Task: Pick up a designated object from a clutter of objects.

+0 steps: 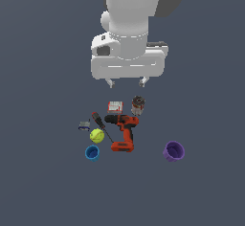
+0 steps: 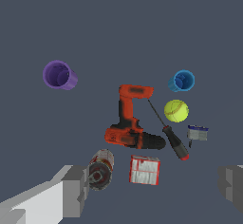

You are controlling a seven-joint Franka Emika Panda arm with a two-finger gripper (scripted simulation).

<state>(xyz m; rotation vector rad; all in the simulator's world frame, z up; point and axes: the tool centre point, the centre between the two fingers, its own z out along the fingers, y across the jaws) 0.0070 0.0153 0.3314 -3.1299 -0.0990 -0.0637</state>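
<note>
We see the whole arm only in the exterior view; the wrist view shows closer up the can's (image 2: 100,169) dark end and label, and the box (image 2: 144,170) beside it. Gripper (image 1: 127,82) hangs open, fingers (image 2: 76,191) spread wide, nothing held. Can (image 1: 138,105) sits just below, nearest one finger, by the drill (image 1: 123,129).

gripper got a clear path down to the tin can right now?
Probably yes. The gripper hangs open above the clutter, with nothing between it and the tin can. The red-white box and drill sit close beside the can, so finger room looks tight.
</note>
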